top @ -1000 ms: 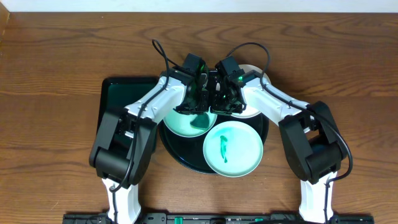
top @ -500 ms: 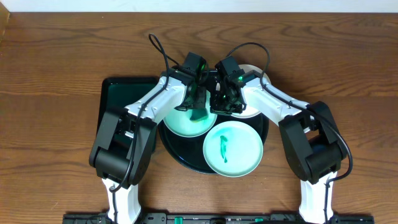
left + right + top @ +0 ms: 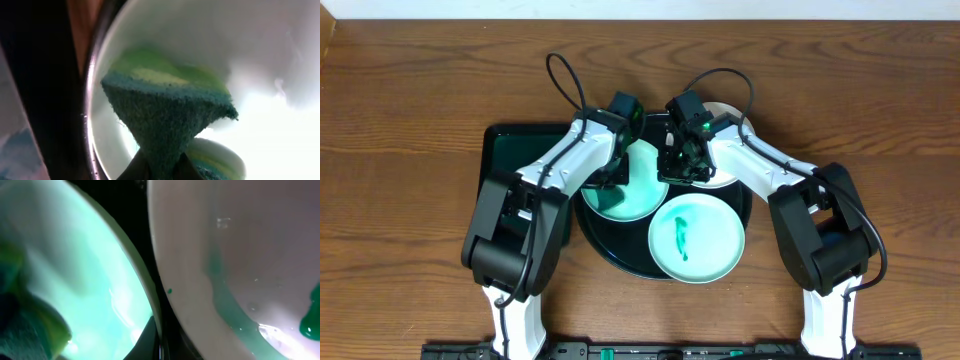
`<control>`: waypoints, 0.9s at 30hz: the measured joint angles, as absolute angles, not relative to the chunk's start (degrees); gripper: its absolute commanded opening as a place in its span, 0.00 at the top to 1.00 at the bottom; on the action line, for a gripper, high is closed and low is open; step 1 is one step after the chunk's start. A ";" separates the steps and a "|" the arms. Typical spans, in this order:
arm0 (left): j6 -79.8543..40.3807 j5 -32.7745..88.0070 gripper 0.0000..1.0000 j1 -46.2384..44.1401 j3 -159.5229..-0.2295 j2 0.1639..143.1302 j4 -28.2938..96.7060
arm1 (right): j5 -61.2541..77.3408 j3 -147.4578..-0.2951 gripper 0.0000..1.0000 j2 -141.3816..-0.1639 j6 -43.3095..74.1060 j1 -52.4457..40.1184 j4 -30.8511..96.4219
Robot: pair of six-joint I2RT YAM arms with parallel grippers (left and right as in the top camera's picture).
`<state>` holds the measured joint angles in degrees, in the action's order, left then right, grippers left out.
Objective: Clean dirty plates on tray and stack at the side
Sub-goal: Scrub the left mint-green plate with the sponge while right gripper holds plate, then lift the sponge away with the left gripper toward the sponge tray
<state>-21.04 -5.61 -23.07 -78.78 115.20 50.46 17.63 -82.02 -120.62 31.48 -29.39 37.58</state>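
Left gripper (image 3: 157,169) is clamped on a dark teal foam sponge (image 3: 165,120), pressing it into the pale mint round plate (image 3: 645,170), upper left on the round black tray (image 3: 610,250), to wipe it. Right gripper (image 3: 682,160) looks pinched on that plate's rim, probably steadying it. Count: three plates on the tray, counting the smeared mint plate (image 3: 705,250) lower centre and the white round plate (image 3: 240,255) upper right. One sponge.

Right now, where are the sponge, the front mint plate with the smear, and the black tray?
sponge (image 3: 165,115), left wrist view, on its dark green rough face.
front mint plate (image 3: 715,245), overhead view, on the bare right half of its surface.
black tray (image 3: 618,256), overhead view, on its bare front-left part.
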 measured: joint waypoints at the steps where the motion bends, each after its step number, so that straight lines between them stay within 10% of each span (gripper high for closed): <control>1: -20.99 -4.32 0.93 -22.96 -78.78 115.20 51.16 | 17.63 -82.02 0.99 -120.62 31.46 -29.41 37.58; 27: -10.48 12.82 0.93 -10.37 -100.82 115.87 62.37 | 17.39 -82.02 0.99 -120.62 31.42 -29.47 38.37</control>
<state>-10.48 12.82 -10.37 -100.82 115.87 62.37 17.39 -82.02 -120.62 31.42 -29.47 38.37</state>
